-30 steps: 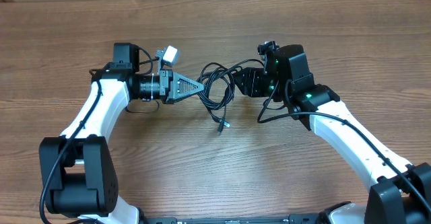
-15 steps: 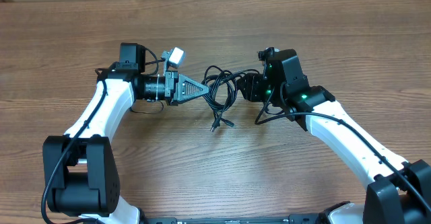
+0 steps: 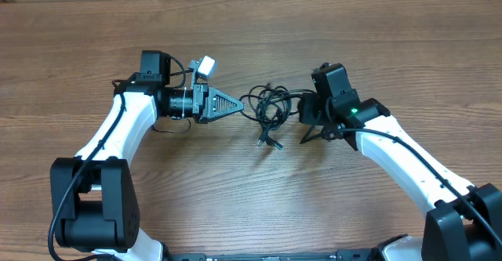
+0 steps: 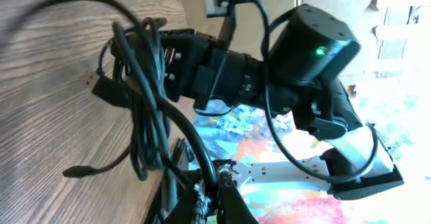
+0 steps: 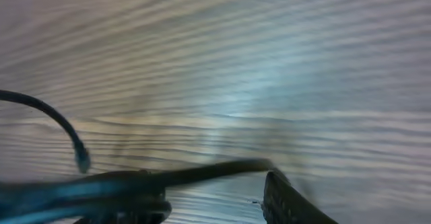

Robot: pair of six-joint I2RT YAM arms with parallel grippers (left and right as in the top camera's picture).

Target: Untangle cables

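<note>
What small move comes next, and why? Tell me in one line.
Probably ease the right gripper slightly away from the left gripper. The left is shut on one strand of the cables, bunched between the two with a plug end trailing loose; the right's grip is unclear. A gentle pull should open the loops.

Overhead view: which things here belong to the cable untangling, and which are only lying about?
Belong to the job:
- cables, a tangled black bunch between the arms
- left end effector, shut on one strand
- right end effector, part open beside the bunch

Only there:
- wooden table
- thick black wire on the left arm
</note>
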